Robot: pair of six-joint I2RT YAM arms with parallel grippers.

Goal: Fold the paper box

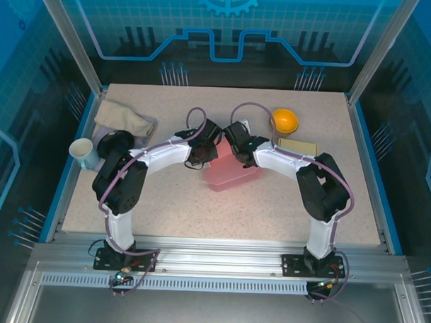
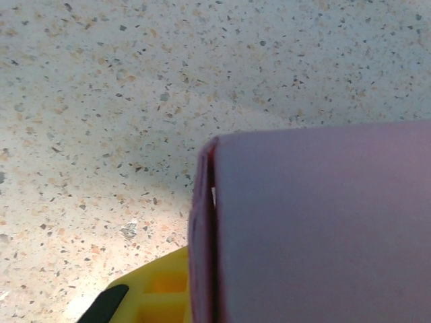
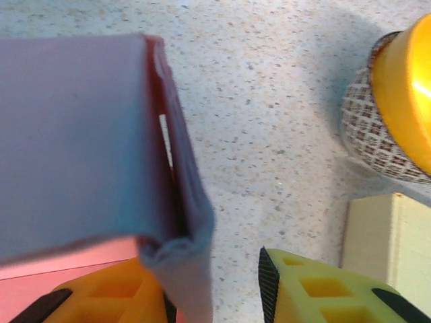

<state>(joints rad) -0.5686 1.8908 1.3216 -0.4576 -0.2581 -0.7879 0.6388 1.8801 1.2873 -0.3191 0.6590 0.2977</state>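
Box sits mid-surface. Left gripper clamps one wall; right gripper straddles the other, jaws apart. Note bowl and block nearby, toward the far right corner. In your left wrist view, the box hides one finger.

One pink box, one yellow bowl, one cream block, one cup and one cloth on one counter. Two pincers: left pincer, right pincer.

The pink paper box stands partly folded near the middle of the speckled table, its walls raised. Its side wall is folded double.
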